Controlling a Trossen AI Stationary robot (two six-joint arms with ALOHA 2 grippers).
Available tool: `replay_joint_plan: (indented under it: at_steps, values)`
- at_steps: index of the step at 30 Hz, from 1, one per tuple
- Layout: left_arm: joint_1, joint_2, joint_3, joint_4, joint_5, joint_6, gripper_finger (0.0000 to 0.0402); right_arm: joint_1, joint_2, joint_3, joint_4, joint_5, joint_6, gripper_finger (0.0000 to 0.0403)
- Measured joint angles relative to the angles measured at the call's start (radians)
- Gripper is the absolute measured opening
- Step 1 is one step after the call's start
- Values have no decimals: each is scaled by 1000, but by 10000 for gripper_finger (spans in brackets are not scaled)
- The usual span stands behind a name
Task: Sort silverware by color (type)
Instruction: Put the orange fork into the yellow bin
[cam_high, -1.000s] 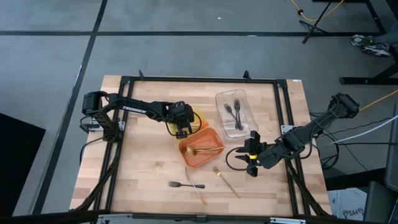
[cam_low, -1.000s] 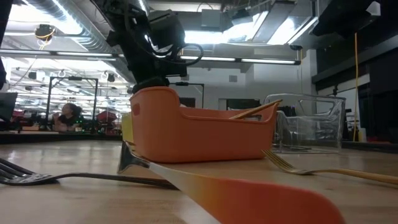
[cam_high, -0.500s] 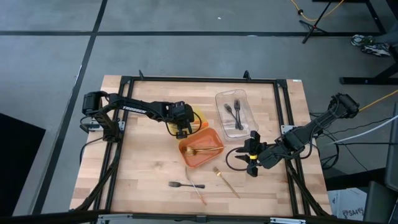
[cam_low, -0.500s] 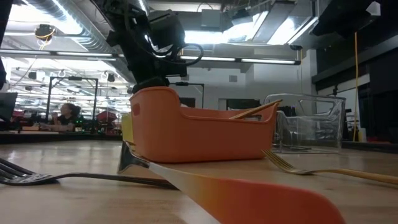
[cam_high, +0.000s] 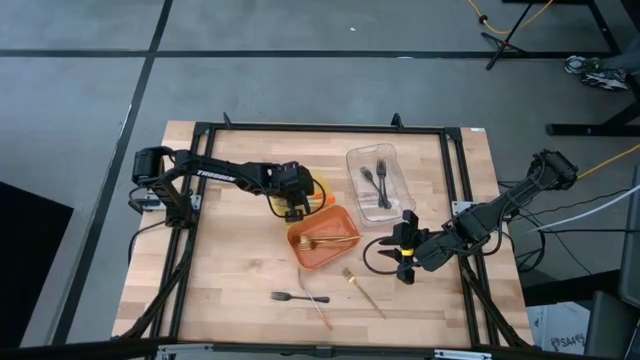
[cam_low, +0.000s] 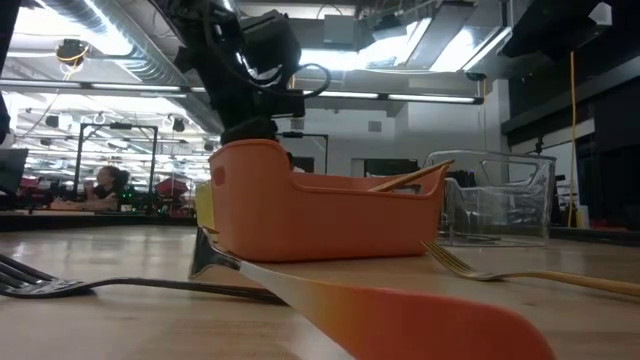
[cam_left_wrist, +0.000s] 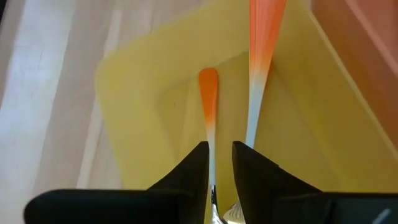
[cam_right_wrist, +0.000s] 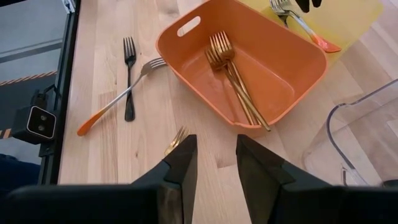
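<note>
My left gripper (cam_high: 293, 207) points down into the yellow tray (cam_left_wrist: 137, 93), its fingers a narrow gap apart. An orange-handled fork (cam_left_wrist: 209, 93) lies in the tray with its stem in that gap, beside one finger. A second orange-handled fork (cam_left_wrist: 264, 56) lies next to it. The orange tray (cam_high: 322, 238) holds gold forks (cam_right_wrist: 233, 74). The clear tray (cam_high: 375, 182) holds black forks. A black fork (cam_high: 298, 297), an orange-handled fork (cam_high: 320, 312) and a gold fork (cam_high: 363, 291) lie on the table. My right gripper (cam_high: 404, 260) is open and empty near the right edge. My left gripper stands with its fingers on either side of the orange-handled fork's silver stem (cam_left_wrist: 211, 149), coming from above. Yellow tray shows between the stem and the other finger. I cannot tell whether a finger touches the stem. The fork's orange end (cam_left_wrist: 208, 78) lies on the tray floor.
The three trays stand close together at the table's middle. A dark metal frame (cam_high: 320, 128) runs around the table. Bare wood lies at the near left. The loose forks lie near the front edge, between the two arms.
My left gripper has risen a little over the yellow tray and shifted slightly toward the far edge. The forks and trays lie as before.
</note>
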Motion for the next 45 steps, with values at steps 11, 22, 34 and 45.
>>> replay_joint_plan:
  at_steps: [11,22,34,45]
  values:
    - [-7,0,60,-5,0,-3,64,0,0,0,0,0,0,104]
    - [-63,0,201,-31,8,-5,64,0,0,0,0,0,1,104]
    - [-191,-1,409,-108,8,-7,64,0,0,0,0,0,1,104]
    - [-353,-1,474,-109,8,-60,64,0,0,0,0,0,0,104]
